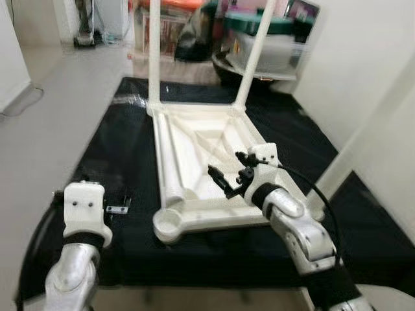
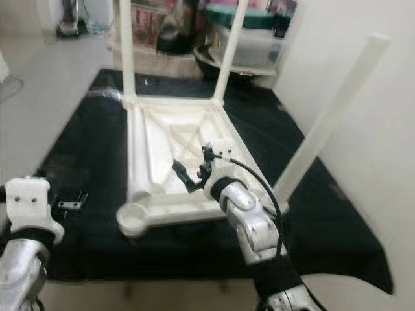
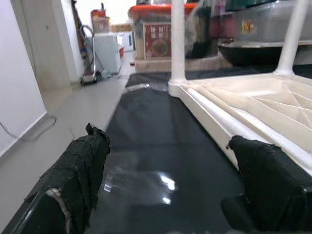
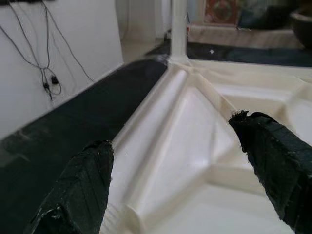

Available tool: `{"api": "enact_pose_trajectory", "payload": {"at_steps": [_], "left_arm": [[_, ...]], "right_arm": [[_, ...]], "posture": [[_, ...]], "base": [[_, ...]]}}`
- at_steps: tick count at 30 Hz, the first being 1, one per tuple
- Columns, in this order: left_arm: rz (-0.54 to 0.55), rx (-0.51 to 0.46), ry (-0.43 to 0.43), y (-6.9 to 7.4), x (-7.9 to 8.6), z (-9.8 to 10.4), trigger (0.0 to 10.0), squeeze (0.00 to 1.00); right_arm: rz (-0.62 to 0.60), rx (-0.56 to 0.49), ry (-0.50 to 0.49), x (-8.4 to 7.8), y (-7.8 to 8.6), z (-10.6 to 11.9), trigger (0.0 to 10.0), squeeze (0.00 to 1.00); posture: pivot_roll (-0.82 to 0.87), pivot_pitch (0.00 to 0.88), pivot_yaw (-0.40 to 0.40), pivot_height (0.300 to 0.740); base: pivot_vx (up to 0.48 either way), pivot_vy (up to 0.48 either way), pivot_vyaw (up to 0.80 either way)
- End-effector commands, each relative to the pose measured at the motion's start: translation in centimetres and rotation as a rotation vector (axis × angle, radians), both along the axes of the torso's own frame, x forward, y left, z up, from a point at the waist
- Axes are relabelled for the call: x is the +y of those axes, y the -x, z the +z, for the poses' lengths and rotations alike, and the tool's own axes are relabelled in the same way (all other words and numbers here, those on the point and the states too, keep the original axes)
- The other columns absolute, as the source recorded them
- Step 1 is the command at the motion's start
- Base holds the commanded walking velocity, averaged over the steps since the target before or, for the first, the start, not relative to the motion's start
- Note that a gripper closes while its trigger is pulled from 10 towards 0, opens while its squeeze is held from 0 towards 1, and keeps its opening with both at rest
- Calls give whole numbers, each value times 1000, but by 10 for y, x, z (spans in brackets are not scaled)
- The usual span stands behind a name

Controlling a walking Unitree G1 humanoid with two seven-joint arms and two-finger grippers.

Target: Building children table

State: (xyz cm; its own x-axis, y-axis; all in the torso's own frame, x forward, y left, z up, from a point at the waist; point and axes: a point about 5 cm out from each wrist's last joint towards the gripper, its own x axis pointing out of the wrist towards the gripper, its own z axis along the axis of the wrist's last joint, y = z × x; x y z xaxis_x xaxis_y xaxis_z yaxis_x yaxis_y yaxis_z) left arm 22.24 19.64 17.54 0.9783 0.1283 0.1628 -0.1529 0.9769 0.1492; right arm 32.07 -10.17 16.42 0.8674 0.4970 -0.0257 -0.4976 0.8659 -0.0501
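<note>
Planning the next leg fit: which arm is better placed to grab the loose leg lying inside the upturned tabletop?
Right. Its tool is open over the tabletop, beside the loose leg. The left tool hovers over the black mat.

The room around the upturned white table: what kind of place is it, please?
Probably a room in a home. A black mat covers the work table under the table top, lidded storage boxes stand behind, and a vacuum cleaner waits by the wall.

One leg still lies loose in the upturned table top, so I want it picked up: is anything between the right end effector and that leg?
Nothing visible. The right end effector hovers open just above the table top, with the loose leg beside it.
</note>
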Motion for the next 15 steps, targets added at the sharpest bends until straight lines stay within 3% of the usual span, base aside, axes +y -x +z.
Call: {"api": "enact_pose_trajectory", "payload": {"at_steps": [1,5,10,15], "left_arm": [[1,-2,-7,1,0,-1,10000,0],[2,2,-11,1,-1,-2,10000,0],[8,11,-17,2,0,-4,10000,0],[27,27,-37,4,4,-7,10000,0]], "right_arm": [[11,-14,22,1,-1,1,10000,0],[26,-63,87,3,-3,1,10000,0],[30,-57,86,4,-5,0,10000,0],[152,-47,205,8,-1,-13,10000,0]], "posture": [[169,0,-172,740],[169,0,-171,740],[170,0,-172,740],[183,0,-175,740]], "base": [[0,0,0],[0,0,0],[0,0,0],[0,0,0]]}}
